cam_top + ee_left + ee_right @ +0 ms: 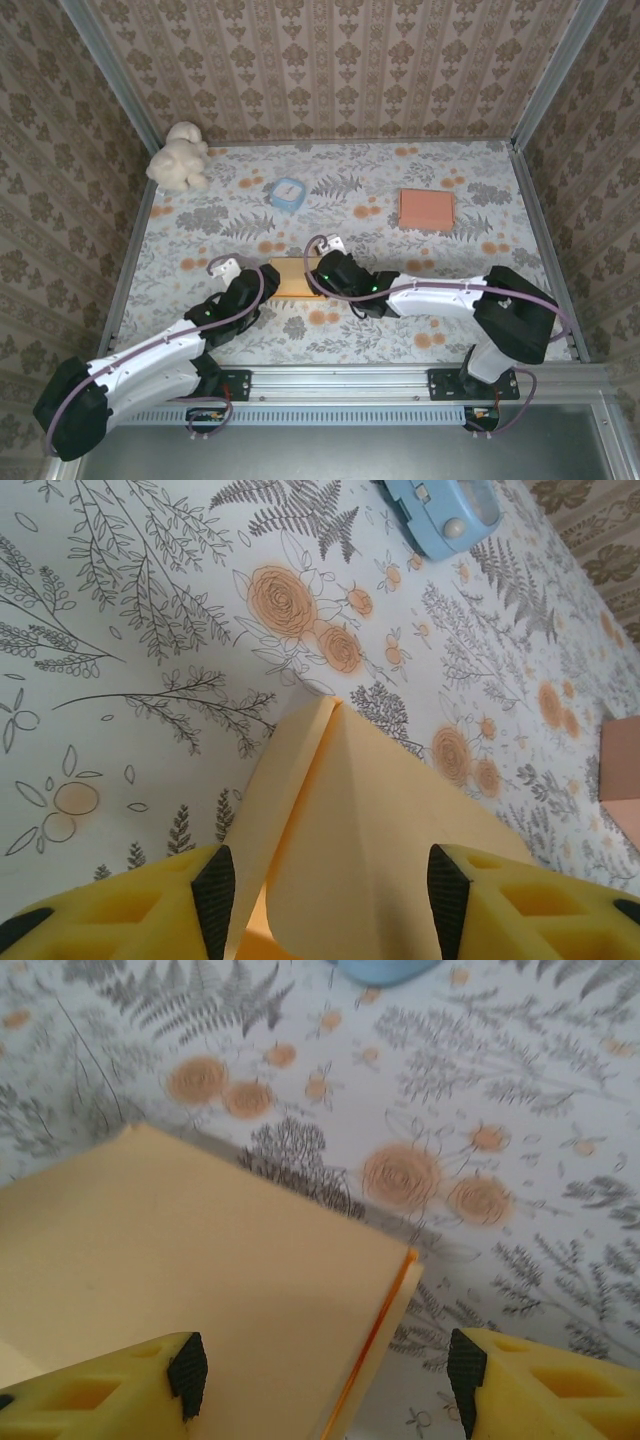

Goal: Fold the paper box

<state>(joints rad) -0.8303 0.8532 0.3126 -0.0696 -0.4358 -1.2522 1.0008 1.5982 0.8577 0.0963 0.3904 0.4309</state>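
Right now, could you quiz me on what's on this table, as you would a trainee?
1. True or false: the plush toy sits at the far left corner of the table.
2. What lies between the left gripper and the right gripper? A) a mug B) the paper box C) a spoon
3. What colour is the small rounded object lying beyond the box?

Key: 1 true; 2 B; 3 blue.
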